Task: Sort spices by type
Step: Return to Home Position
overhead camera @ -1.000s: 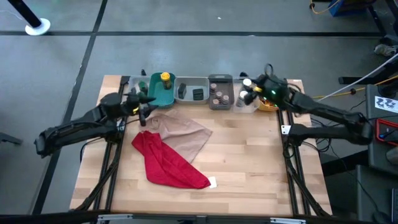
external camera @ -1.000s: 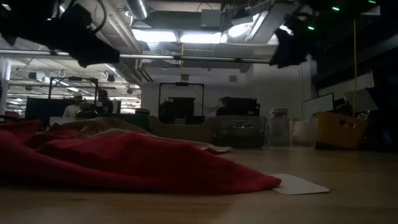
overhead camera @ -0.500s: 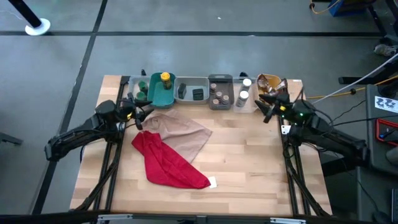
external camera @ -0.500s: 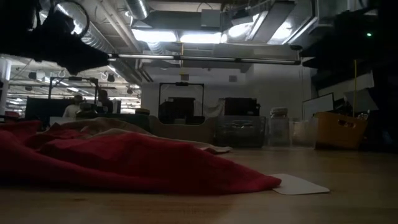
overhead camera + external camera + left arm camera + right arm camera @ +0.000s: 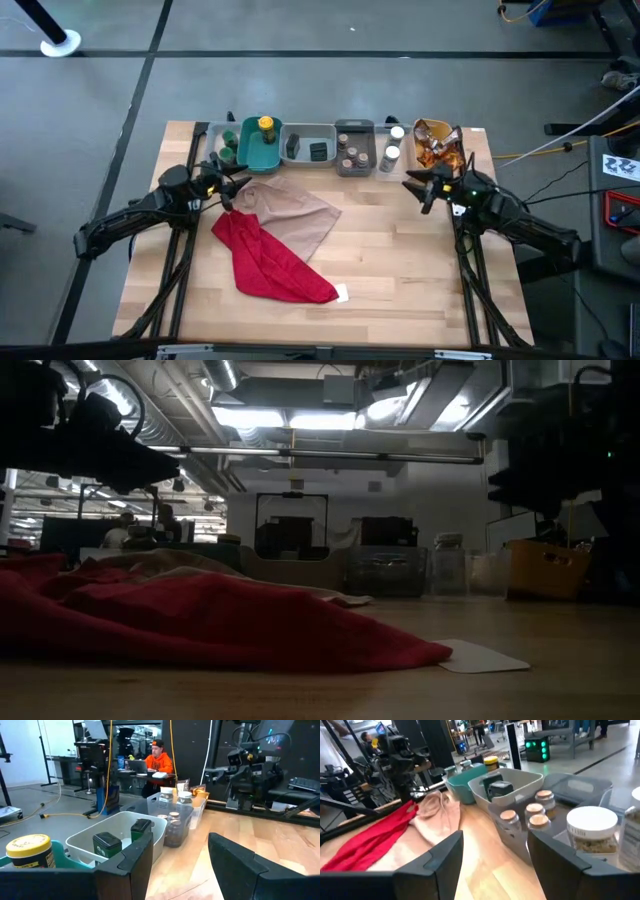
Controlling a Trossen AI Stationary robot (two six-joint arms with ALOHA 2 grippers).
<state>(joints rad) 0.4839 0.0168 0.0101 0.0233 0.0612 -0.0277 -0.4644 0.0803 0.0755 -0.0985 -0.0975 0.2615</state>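
Both left arm [image 5: 125, 218] and right arm [image 5: 525, 222]: matte black, slim jointed segments. Small green light [image 5: 462, 186] just behind right tool [image 5: 420, 190]. On left tool [image 5: 177, 862]: two dark, blocky fingers [image 5: 132, 865], angular edges.

Red cloth [image 5: 268, 264], tan cloth [image 5: 300, 214] — teal bin [image 5: 265, 155], yellow-capped bottle [image 5: 265, 125]

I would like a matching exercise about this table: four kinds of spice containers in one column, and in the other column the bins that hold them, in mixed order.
Things:
1. yellow-capped bottle
2. dark boxes
3. small brown jars
4. orange packets

Places:
A. dark grey bin
B. yellow bin at the right end of the row
C. teal bin
D. pale bin next to the teal one

Pairs: 1-C, 2-D, 3-A, 4-B.
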